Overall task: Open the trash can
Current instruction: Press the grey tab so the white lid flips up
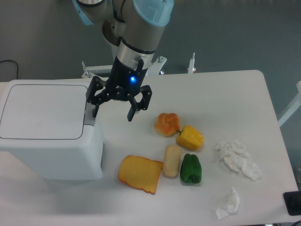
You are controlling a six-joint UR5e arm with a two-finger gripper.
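Note:
The trash can (42,132) is a large white boxy bin at the left of the table, its flat lid (40,110) down. A grey push tab (88,115) sits at the lid's right edge. My gripper (113,113) hangs just right of the bin's right edge, fingers pointing down and spread apart, empty. Its left finger (95,109) is at the tab; I cannot tell whether it touches it. Its right finger (131,113) is over the bare table.
Food items lie right of the bin: a bread slice (139,174), a bun (167,124), a yellow pepper (190,137), a pale roll (171,161), a green pepper (191,168). Crumpled tissues (237,158) lie at the right, another (229,203) near the front edge.

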